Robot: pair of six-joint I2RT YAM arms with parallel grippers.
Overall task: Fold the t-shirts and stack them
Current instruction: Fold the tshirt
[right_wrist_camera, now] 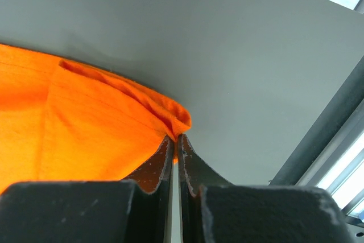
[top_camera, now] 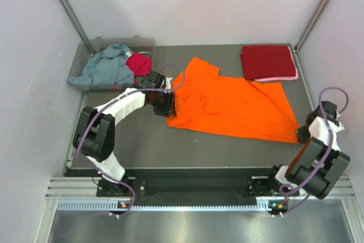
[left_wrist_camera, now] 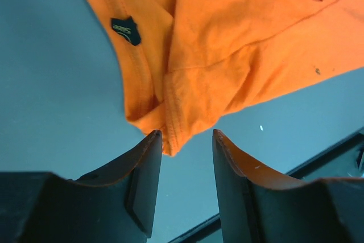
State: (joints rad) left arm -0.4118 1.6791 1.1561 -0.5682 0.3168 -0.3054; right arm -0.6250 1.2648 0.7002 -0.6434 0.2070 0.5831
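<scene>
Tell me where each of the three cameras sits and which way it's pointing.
Top: fixed above and behind the bases, looking down at the table; left arm and right arm show, with the orange tee between them.
Left wrist: on the left arm, looking past its open left fingers at the tee's edge and bare table.
Right wrist: on the right arm, looking along its right fingers, shut on the tee's corner.
Shared: all three show the orange tee.
</scene>
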